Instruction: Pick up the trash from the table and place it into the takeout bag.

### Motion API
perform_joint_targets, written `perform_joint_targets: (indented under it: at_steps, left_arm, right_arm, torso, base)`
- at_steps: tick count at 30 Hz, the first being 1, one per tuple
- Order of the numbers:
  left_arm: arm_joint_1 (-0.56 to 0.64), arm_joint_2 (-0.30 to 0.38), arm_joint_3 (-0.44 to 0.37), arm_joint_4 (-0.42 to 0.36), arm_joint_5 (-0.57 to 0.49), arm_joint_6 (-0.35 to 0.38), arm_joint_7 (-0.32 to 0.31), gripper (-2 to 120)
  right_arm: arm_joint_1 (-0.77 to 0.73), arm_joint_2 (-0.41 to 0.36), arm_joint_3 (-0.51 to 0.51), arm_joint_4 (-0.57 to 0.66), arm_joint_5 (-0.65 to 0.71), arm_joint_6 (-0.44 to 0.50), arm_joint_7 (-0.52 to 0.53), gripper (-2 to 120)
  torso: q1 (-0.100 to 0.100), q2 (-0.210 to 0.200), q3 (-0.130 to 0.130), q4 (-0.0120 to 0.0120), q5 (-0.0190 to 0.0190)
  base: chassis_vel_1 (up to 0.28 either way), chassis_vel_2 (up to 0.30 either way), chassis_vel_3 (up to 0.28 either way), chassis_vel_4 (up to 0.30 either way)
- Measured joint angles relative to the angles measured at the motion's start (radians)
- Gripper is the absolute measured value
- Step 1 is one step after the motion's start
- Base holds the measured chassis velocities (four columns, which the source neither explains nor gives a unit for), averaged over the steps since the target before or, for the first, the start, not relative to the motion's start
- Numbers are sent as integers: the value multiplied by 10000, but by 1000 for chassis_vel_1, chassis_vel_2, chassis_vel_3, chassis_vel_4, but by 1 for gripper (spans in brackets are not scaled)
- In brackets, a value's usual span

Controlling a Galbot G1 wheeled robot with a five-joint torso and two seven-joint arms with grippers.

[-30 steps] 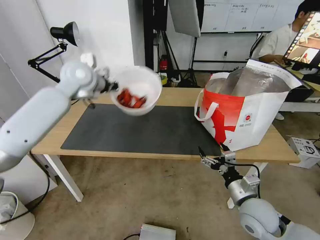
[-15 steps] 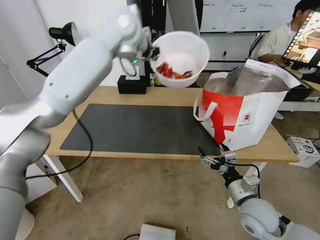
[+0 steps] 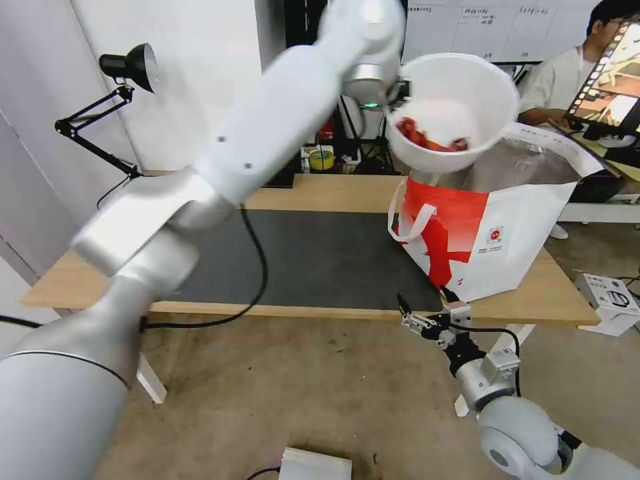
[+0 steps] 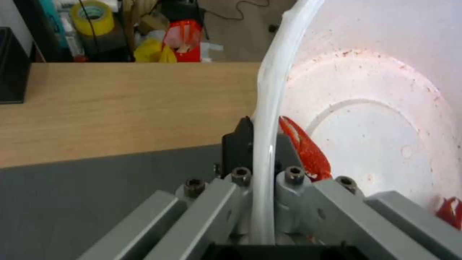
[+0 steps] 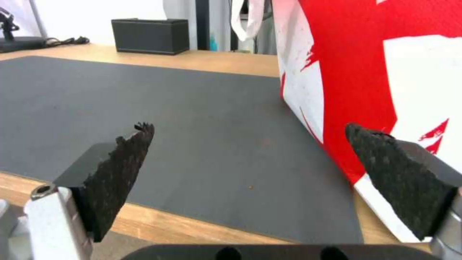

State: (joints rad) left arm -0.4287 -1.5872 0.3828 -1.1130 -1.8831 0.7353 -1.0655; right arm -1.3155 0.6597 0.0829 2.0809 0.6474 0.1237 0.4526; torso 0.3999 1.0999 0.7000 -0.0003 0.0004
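Observation:
My left gripper (image 3: pixel 399 93) is shut on the rim of the white bowl (image 3: pixel 453 110), which holds red crayfish shells (image 3: pixel 427 139). The bowl hangs high in the air, just above the near-left corner of the takeout bag's (image 3: pixel 490 227) open mouth. In the left wrist view the two fingers (image 4: pixel 236 142) pinch the thin rim (image 4: pixel 269 108), with a red claw (image 4: pixel 303 144) just inside. The red-and-white bag stands on the right part of the table (image 3: pixel 320 193). My right gripper (image 3: pixel 427 313) stands open at the table's front edge, near the bag (image 5: pixel 380 72).
A dark grey mat (image 3: pixel 320 257) covers the table's middle. A black desk lamp (image 3: pixel 127 67) stands at the back left. A black box (image 5: pixel 150 35) sits at the table's far edge. A white device (image 3: pixel 613 300) lies on the floor at the right.
My left arm has swung the bowl up and to the right, from over the mat's left part to above the bag's mouth. The right arm has not moved.

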Motion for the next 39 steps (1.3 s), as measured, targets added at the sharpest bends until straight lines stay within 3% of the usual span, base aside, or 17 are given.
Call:
perform_joint_targets:
  at_steps: [9,14,28,39]
  left_arm:
    - [407,-150,931,616,1108,-492,320,0]
    - [707,-112,1290,518,1756,-696,279,0]
    - [533,-92,1858,245,2121,-977,22,0]
    - [386,-84,1846,402,2218,-1275,26,0]
  right_arm:
    - [0,0,0,0,0,0,0,100]
    - [0,0,0,0,0,0,0,100]
    - [0,0,0,0,0,0,0,100]
    - [0,1,0,0,0,0,0,100]
  torso:
    - [1,0,0,4,-3]
    - [0,0,0,5,-4]
    - [0,1,0,2,-4]
    - [0,1,0,3,-4]
  base:
    - [0,0,0,0]
    - [0,0,0,0]
    - [0,0,0,0]
    - [0,0,0,0]
